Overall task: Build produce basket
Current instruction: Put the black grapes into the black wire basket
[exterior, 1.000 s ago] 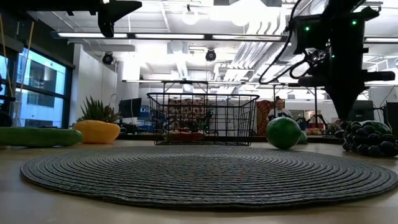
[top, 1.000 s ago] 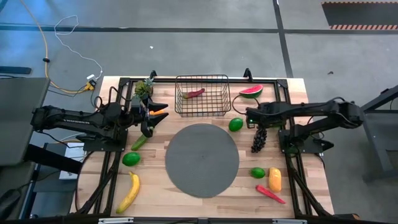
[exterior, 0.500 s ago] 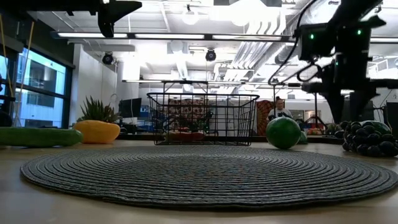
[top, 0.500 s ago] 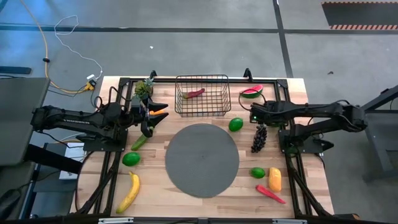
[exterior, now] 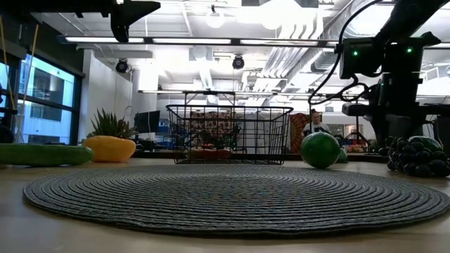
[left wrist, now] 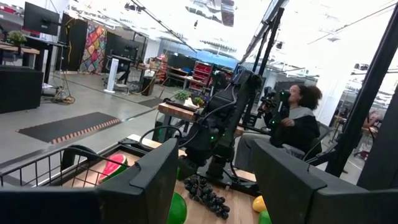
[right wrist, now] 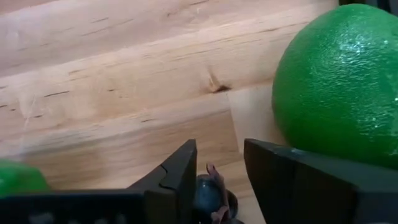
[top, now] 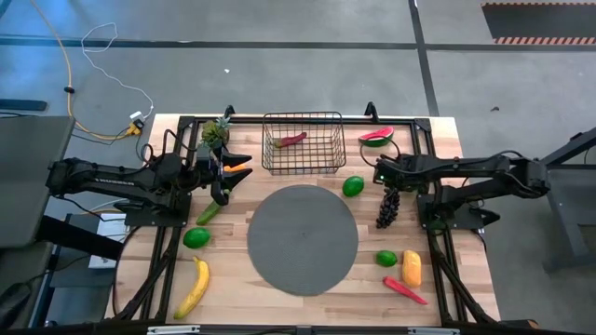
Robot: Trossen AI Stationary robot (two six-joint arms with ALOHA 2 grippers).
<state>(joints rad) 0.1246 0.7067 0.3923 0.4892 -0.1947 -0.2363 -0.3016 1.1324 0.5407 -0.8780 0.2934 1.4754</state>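
Wooden planks form the table [top: 447, 140], which stands on a grey concrete floor with a round grey mat [top: 303, 240] lying at its middle. At the far edge sits the basket [top: 303, 142], upright, with one red chilli [top: 291, 140] inside it.

On the right side, the right gripper [top: 384, 176] is low over the top end of the grapes [top: 388, 207], between the watermelon [top: 376, 136] and that dark bunch. The right wrist view shows its fingers [right wrist: 177, 177] a little apart, with a dark grape [right wrist: 208, 193] and a bit of stem in the gap; whether they grip it cannot be told. A lime [top: 353, 186] lies just beside this gripper, near the mat's rim. Closer to the front edge are another lime [top: 386, 258], an orange-yellow piece [top: 411, 268] and a second chilli [top: 405, 290], close together.

On the left side, the left gripper [top: 222, 177] hangs raised above the table, its jaws parted and holding nothing, as the left wrist view shows. Beside it are a small pineapple [top: 215, 132] and a rounded orange piece [top: 238, 167]. The cucumber [top: 208, 212] lies just below the gripper, a third lime [top: 196, 237] beyond it, and the banana [top: 193, 287] near the front corner.

A seated person [left wrist: 298, 121] shows in the room behind the table.
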